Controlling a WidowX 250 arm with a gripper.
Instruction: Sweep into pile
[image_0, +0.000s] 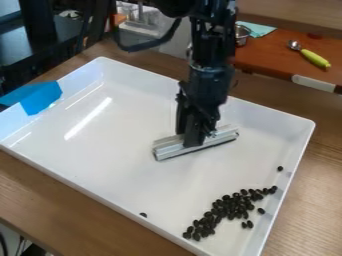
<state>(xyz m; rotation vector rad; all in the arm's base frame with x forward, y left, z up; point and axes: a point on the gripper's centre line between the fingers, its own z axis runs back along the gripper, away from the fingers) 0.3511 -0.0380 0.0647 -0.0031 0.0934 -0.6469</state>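
Note:
The gripper (195, 142) hangs over the middle of the white tray (100, 165), shut on a light grey bar-shaped sweeper (222, 135) with a dark lower edge. The bar lies slightly slanted, its right end higher in the view. Dark beans (227, 207) form an elongated slanting cluster in the tray's near right corner, apart from the sweeper. A few lie loose: one bean (280, 168) by the right wall, another bean (143, 215) near the front wall.
Blue tape (41, 98) covers part of the tray's left wall. Behind the tray, a spoon with a yellow-green handle (315, 58), a metal bowl (242, 34) and a teal cloth (256, 29) rest on an orange-brown surface.

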